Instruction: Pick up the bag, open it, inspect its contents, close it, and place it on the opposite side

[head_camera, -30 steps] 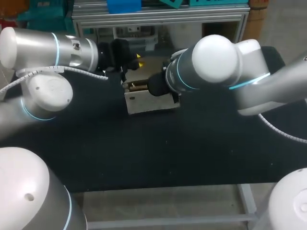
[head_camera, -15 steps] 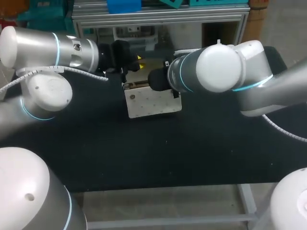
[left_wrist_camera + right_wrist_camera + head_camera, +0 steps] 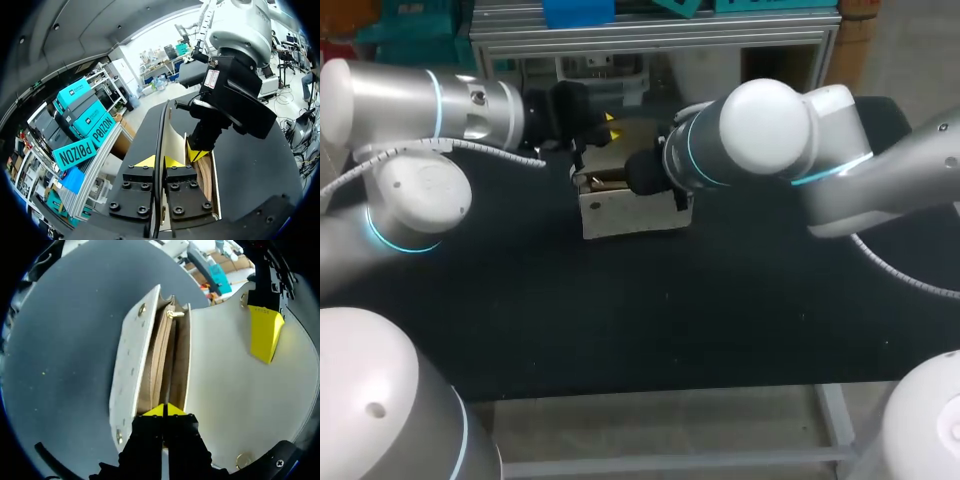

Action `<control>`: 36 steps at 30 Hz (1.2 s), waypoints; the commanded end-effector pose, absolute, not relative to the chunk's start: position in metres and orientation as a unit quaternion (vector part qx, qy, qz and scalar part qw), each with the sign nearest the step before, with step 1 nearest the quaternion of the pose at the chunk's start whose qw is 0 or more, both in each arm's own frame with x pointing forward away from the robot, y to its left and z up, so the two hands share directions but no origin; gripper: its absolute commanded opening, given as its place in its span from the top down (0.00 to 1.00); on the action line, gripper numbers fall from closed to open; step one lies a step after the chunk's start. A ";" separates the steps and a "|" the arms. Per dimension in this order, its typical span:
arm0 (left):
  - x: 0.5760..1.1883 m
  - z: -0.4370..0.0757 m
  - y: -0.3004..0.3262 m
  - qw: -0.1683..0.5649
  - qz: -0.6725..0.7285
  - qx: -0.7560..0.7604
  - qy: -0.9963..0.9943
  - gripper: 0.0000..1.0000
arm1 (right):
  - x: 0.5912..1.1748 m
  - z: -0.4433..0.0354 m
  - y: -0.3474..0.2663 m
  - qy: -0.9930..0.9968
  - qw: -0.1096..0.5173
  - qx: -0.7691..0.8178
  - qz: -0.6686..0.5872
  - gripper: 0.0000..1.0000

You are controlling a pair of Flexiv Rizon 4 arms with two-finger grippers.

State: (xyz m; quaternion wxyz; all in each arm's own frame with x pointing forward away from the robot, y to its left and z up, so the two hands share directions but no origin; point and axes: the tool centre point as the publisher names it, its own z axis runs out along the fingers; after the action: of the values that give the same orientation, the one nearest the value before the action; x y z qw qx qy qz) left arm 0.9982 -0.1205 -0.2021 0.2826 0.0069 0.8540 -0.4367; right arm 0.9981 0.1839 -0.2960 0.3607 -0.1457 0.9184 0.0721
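A white bag (image 3: 630, 212) stands open at the middle back of the black table (image 3: 620, 330). My left gripper (image 3: 608, 125) is behind it, shut on the edge of the raised cream flap (image 3: 173, 137); its tips (image 3: 159, 162) pinch that thin edge. My right arm (image 3: 760, 130) hides its own gripper in the head view. In the right wrist view the right gripper (image 3: 164, 410) is shut on a thin inner wall at the bag's mouth, above the tan lining (image 3: 157, 355). The left gripper's yellow fingertip (image 3: 264, 332) lies on the flap (image 3: 225, 385).
An aluminium frame (image 3: 650, 40) runs along the table's far edge, just behind the bag. My two arms meet over the bag from either side. Bare black tabletop lies in front of the bag and out to both sides.
Half a second ago the bag's body was tipped so its front face showed wide; it now stands steeper again. My right arm swung towards me and came back. The left arm kept still.
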 end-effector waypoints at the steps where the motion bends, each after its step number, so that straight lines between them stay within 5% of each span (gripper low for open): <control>1: 0.996 -0.201 -0.118 0.283 -0.443 0.010 0.850 1.00 | 0.996 -0.300 0.181 0.924 0.349 -0.142 0.072 1.00; 14: 0.984 -0.201 -0.117 0.287 -0.450 0.026 0.845 1.00 | 1.002 -0.326 0.181 0.957 0.239 -0.144 0.078 1.00; 15: 0.983 -0.201 -0.117 0.287 -0.450 0.028 0.845 1.00 | 1.003 -0.329 0.181 0.959 0.230 -0.148 0.078 0.91; 17: 0.982 -0.202 -0.117 0.287 -0.450 0.030 0.845 1.00 | 1.005 -0.333 0.182 0.962 0.216 -0.151 0.076 0.49; 18: 0.982 -0.202 -0.117 0.287 -0.450 0.032 0.845 1.00 | 1.005 -0.334 0.182 0.963 0.209 -0.154 0.075 0.00; 36: 0.984 -0.207 -0.116 0.294 -0.446 0.052 0.844 1.00 | 1.006 -0.341 0.184 0.966 0.188 -0.162 0.072 0.00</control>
State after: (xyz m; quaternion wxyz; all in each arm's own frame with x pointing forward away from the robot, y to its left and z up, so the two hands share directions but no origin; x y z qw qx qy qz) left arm 0.9861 -0.1164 -0.2092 0.2926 0.0499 0.8459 -0.4431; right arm 1.0012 0.1838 -0.3384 0.1993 -0.1599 0.9639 0.0753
